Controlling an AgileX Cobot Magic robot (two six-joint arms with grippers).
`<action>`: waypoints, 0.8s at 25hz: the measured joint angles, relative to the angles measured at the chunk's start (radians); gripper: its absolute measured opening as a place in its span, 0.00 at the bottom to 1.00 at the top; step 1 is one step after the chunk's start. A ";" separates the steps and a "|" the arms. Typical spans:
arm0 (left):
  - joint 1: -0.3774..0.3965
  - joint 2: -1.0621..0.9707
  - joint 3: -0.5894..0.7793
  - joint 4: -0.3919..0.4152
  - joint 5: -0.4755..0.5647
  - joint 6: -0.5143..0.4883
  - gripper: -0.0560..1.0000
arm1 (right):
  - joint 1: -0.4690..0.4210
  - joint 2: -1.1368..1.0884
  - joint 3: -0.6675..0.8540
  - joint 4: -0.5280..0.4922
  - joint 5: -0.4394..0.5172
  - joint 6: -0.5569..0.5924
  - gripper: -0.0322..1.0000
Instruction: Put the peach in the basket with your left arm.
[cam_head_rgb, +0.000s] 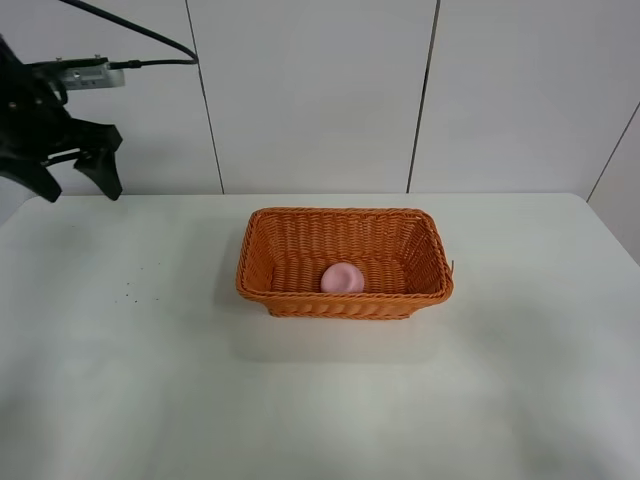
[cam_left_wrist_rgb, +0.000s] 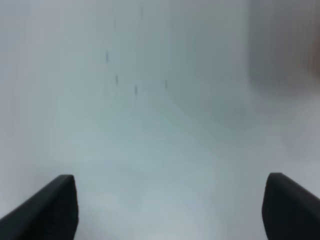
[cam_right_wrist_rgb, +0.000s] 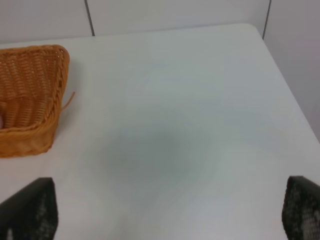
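The pale pink peach (cam_head_rgb: 342, 278) lies inside the orange wicker basket (cam_head_rgb: 345, 262) on the white table, near its front wall. My left gripper (cam_head_rgb: 78, 178) is raised high at the far left, well away from the basket, open and empty. In the left wrist view its black fingertips (cam_left_wrist_rgb: 47, 210) stand wide apart over bare blurred table. In the right wrist view the right gripper (cam_right_wrist_rgb: 165, 215) is open, its fingertips (cam_right_wrist_rgb: 30, 210) spread over bare table, with the basket's corner (cam_right_wrist_rgb: 30, 100) off to one side. The right arm is out of the exterior view.
The white table (cam_head_rgb: 320, 400) stretches all around the basket. A few small dark specks (cam_head_rgb: 135, 285) lie on it to the left of the basket. A white panelled wall (cam_head_rgb: 320, 90) stands behind the table.
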 joint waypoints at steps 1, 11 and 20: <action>0.000 -0.048 0.065 0.000 0.000 0.003 0.86 | 0.000 0.000 0.000 0.000 0.000 0.000 0.70; 0.000 -0.560 0.647 0.003 -0.004 0.015 0.86 | 0.000 0.000 0.000 0.000 0.000 0.000 0.70; 0.000 -0.978 1.004 0.004 -0.102 0.017 0.86 | 0.000 0.000 0.000 0.000 0.000 0.000 0.70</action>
